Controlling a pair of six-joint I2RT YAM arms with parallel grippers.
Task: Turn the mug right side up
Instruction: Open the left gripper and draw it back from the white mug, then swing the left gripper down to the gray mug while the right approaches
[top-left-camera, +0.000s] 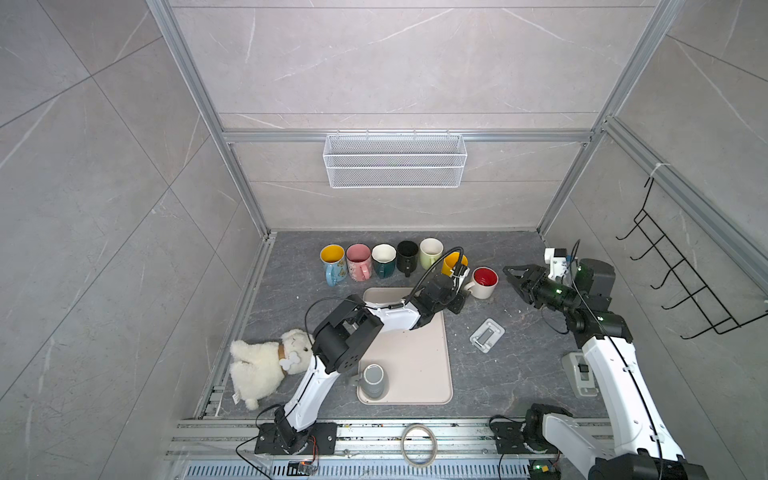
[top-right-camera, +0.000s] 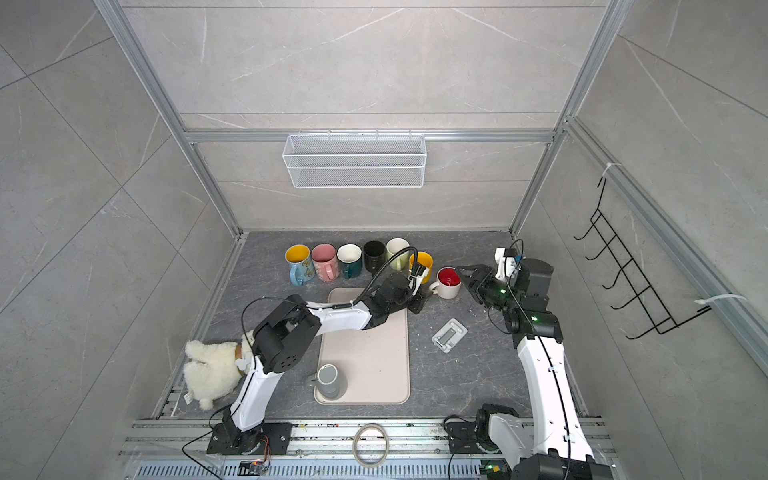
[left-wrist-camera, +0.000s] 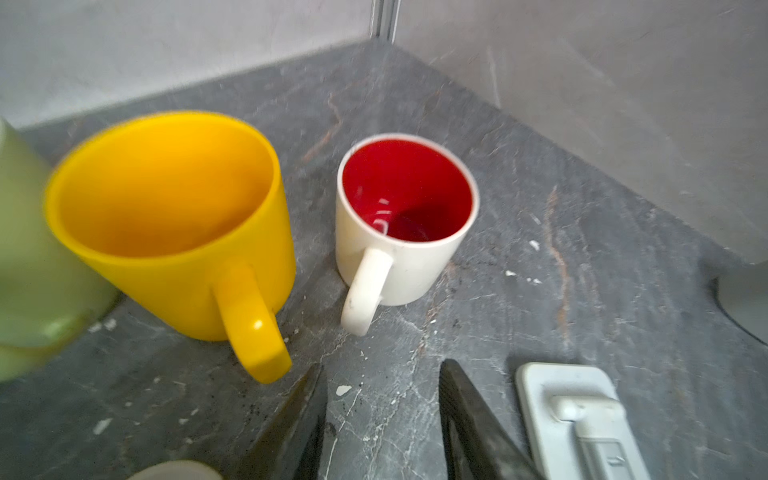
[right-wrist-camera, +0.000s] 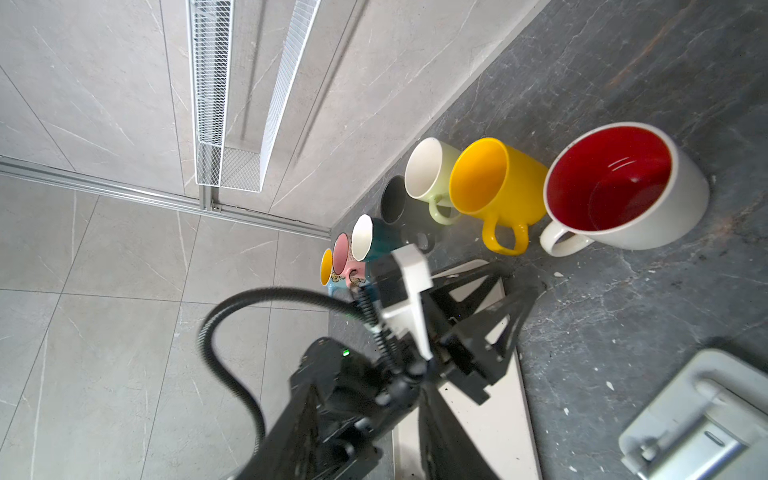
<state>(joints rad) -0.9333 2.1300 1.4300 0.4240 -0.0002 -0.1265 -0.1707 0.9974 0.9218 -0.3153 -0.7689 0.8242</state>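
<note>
This is a robotics test cell dressed up as a kitchen corner. Stone-look panels sit in a bare aluminium frame (top-left-camera: 270, 136), a wire basket (top-left-camera: 395, 162) hangs on the back wall, and the left arm (top-left-camera: 316, 390) and right arm (top-left-camera: 615, 374) are bolted along the grey counter's (top-left-camera: 519, 374) front edge.

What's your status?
Left end effector open, empty, by yellow mug. Right end effector open, near red-lined mug. Grey mug upside down on tray. Nothing blocking it.

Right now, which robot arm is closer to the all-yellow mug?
Left. The left tool is open just in front of the all-yellow mug, by its handle, not touching. The right tool is farther away, past the red-lined mug.
</note>
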